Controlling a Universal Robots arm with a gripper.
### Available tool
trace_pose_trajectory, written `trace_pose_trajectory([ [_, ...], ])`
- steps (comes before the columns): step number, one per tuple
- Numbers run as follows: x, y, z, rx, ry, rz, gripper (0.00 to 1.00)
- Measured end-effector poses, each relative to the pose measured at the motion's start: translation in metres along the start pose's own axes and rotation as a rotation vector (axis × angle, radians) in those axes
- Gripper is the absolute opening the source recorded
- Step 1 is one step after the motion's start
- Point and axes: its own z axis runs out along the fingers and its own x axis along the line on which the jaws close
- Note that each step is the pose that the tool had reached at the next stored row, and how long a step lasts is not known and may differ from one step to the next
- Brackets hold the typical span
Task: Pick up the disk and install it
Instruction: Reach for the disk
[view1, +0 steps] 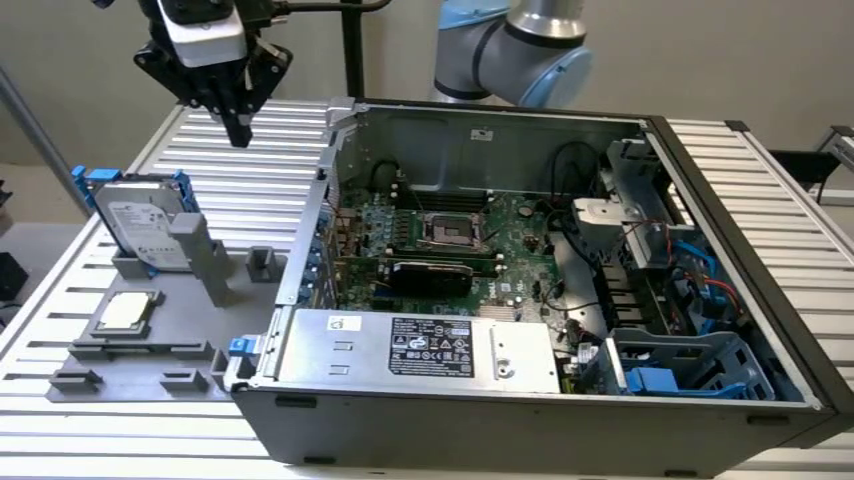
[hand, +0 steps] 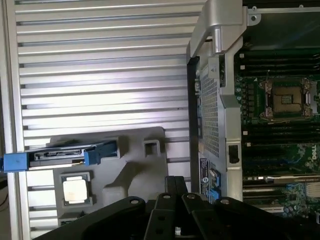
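Note:
The disk stands upright on its edge in a slot of the grey fixture, at the exterior view's left. It is silver-grey with a white label and clipped in a blue frame. In the wrist view the disk shows edge-on, with blue frame ends on both sides. My gripper hangs well above and behind the disk, over the slatted table, apart from it. Its fingers meet at the tips with nothing between them. The gripper's black linkages show in the wrist view.
An open computer case fills the middle and the exterior view's right, with motherboard, long grey labelled box and blue drive bay. A small square silver chip lies on the fixture. Slatted table surrounds them.

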Motion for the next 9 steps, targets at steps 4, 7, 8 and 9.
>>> trace_pose_trajectory([
  [4,0.018,-0.0012,-0.0004,0.0,0.0001,0.0,0.11],
  [7,0.032,-0.0016,-0.0006,0.0001,0.0001,0.0,0.11],
  [8,0.036,-0.0015,-0.0006,0.0001,0.0001,0.0,0.11],
  [9,0.041,-0.0012,-0.0006,0.0001,0.0001,0.0,0.11],
])
